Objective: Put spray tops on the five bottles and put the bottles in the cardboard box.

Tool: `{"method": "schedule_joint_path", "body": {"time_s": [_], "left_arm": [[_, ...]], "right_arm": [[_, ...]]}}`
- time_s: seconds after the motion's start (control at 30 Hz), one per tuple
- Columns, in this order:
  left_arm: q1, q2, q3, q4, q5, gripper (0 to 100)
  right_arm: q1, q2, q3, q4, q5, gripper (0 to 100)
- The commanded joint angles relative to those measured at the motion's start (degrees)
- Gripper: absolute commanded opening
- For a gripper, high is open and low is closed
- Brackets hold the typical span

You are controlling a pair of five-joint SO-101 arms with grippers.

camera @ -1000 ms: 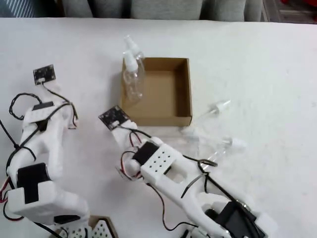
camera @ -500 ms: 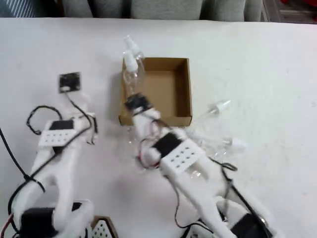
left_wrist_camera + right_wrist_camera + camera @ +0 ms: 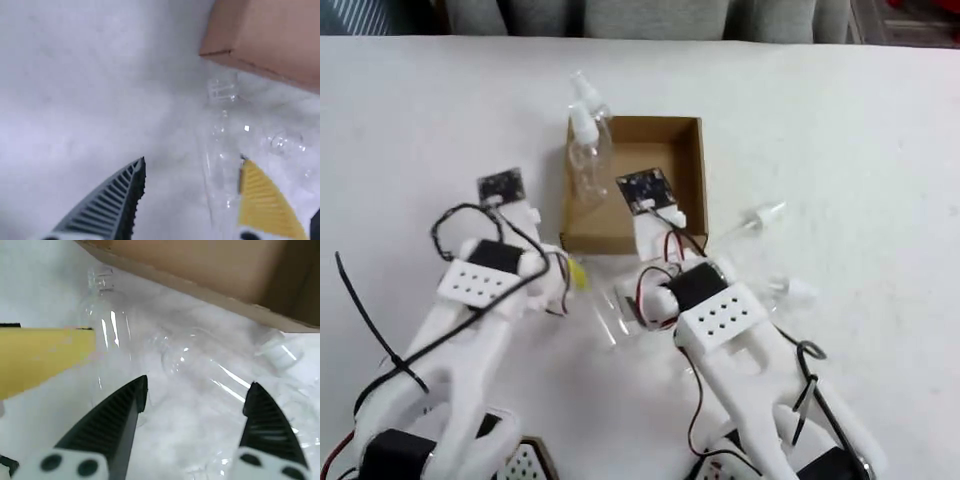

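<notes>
Left claw gapes wide and empty over the topless clear bottle lying just beside the cardboard box, right claw equally spread and bare, so we'd centre that slippery bottle between the jaws before closing

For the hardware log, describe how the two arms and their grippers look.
Both arms are white plastic with loose black cables. The left arm and right arm each carry a plate of small holes and a dark circuit board at the wrist. The left gripper has one grey ribbed finger and one yellow. The right gripper has two black ribbed fingers.
</notes>
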Motion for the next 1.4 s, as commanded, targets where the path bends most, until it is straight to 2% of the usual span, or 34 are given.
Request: {"method": "schedule_joint_path", "body": {"time_s": [0.0,0.2,0.27,0.47,0.6,0.73,0.93,1.17,1.23,1.37], "left_arm": [[2.2,-2.7,-3.9,-0.2,8.4,36],[2.5,-2.2,-3.2,-5.2,11.7,18],[2.6,-2.2,-1.0,-7.6,11.8,20],[7.3,-2.2,2.6,-10.0,12.0,33],[8.0,-1.4,2.8,-10.2,15.9,29],[7.9,5.7,2.3,-13.5,16.4,23],[3.2,13.8,-3.3,-14.3,16.4,29],[3.6,17.7,-4.1,-14.2,16.3,30],[3.6,18.0,-4.0,-14.2,16.1,26],[3.2,17.6,-4.2,-13.5,16.0,9]], "right_arm": [[0.5,-1.7,-0.3,-0.8,2.8,26.5],[1.2,-1.7,-0.3,-0.8,3.5,26.5],[1.2,-1.7,-0.3,-0.8,3.5,26.5],[1.2,-1.7,-0.2,-0.8,3.5,26.5],[1.2,-1.7,0.3,-0.9,3.5,26.5],[1.2,-1.7,1.1,-2.0,3.6,26.5],[1.2,-1.7,1.5,-2.1,3.6,26.5],[1.2,-1.7,1.6,-2.1,3.6,26.5],[1.3,-1.7,1.6,-2.0,3.6,26.5],[1.3,-1.7,1.6,-2.0,3.6,26.5]]}}
